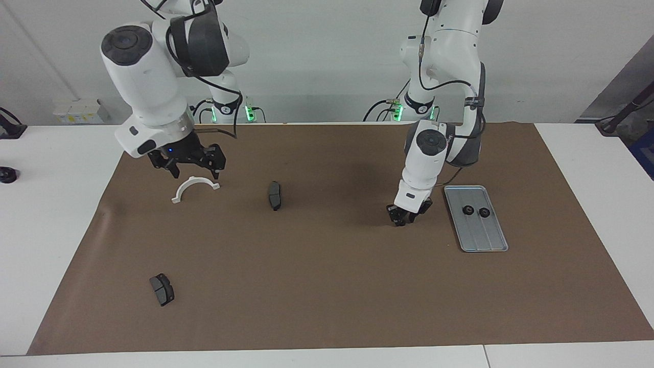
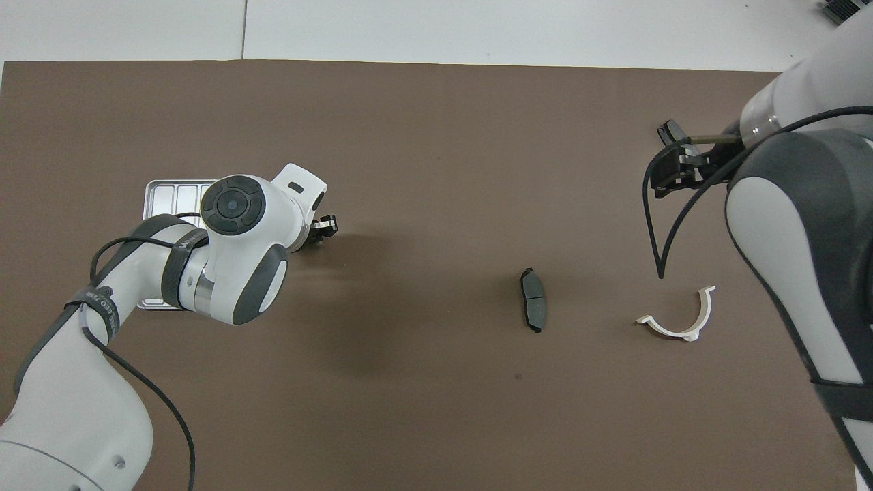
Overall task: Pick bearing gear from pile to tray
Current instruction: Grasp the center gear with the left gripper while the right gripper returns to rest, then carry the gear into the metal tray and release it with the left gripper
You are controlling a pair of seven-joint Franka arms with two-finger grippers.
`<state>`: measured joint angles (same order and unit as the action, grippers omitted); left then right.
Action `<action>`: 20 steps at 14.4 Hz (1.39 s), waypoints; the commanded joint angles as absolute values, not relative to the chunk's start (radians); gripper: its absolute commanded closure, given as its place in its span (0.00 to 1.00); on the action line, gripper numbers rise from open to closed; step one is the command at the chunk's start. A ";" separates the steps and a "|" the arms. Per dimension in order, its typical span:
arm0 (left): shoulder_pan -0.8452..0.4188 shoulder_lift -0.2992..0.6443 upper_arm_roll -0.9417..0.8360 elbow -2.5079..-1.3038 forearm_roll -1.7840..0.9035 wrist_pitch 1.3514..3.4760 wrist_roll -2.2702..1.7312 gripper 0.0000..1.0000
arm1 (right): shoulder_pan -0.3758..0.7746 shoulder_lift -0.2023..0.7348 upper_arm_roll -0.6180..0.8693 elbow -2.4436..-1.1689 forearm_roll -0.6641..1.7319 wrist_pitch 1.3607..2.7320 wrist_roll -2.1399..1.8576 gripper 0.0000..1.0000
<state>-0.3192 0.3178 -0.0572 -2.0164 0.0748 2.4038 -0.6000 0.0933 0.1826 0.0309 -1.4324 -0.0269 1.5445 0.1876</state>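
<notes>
My left gripper [image 1: 400,221] is down on the brown mat beside the tray [image 1: 477,240], toward the middle of the table. Its fingers are closing on the small black bearing gear, which they mostly hide. In the overhead view the left gripper [image 2: 326,226] pokes out past its wrist next to the tray [image 2: 167,194]. Two black gears [image 1: 467,209] [image 1: 484,211] lie in the tray. My right gripper [image 1: 196,171] hangs open high over the white half-ring bracket's side of the mat, holding nothing.
One dark brake pad [image 1: 275,195] lies mid-mat, between the bracket and the left gripper. Another brake pad [image 1: 162,289] lies farther from the robots, toward the right arm's end. The bracket [image 2: 678,317] and the mid-mat pad [image 2: 533,308] also show from overhead.
</notes>
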 commanded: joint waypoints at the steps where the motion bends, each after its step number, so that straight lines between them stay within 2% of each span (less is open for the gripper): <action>1: -0.327 0.295 -0.048 -2.048 0.097 2.436 -0.627 0.63 | 0.045 0.078 0.048 -1.531 -0.008 1.496 0.172 0.03; 4: -0.327 0.296 -0.046 -2.049 0.097 2.450 -0.627 0.63 | 0.028 -0.004 0.046 -1.627 -0.006 1.476 0.170 0.04; 8: -0.328 0.296 -0.046 -2.060 0.097 2.464 -0.626 0.63 | -0.052 -0.009 0.040 -1.664 0.074 1.624 0.004 0.03; 9: -0.328 0.296 -0.046 -2.065 0.097 2.465 -0.624 0.69 | -0.055 -0.008 0.038 -1.664 0.074 1.618 -0.005 0.03; 10: -0.325 0.296 -0.046 -2.065 0.097 2.471 -0.617 0.81 | -0.055 -0.009 0.038 -1.664 0.074 1.615 -0.008 0.02; 11: -0.324 0.296 -0.046 -2.066 0.097 2.482 -0.617 0.99 | -0.057 -0.005 0.038 -1.655 0.074 1.617 -0.009 0.00; 15: -0.316 0.295 -0.046 -2.046 0.097 2.461 -0.612 1.00 | -0.066 0.002 0.038 -1.603 0.072 1.646 -0.026 0.00; 17: -0.305 0.253 -0.034 -2.007 0.097 2.372 -0.598 1.00 | -0.057 0.005 0.038 -1.603 0.074 1.733 -0.025 0.00; 18: -0.266 0.226 -0.034 -1.991 0.097 2.323 -0.563 1.00 | -0.046 0.008 0.040 -1.608 0.068 1.768 -0.020 0.00; 20: -0.168 0.180 -0.040 -1.962 0.086 2.240 -0.442 1.00 | -0.043 0.006 0.043 -1.611 0.060 1.750 -0.026 0.00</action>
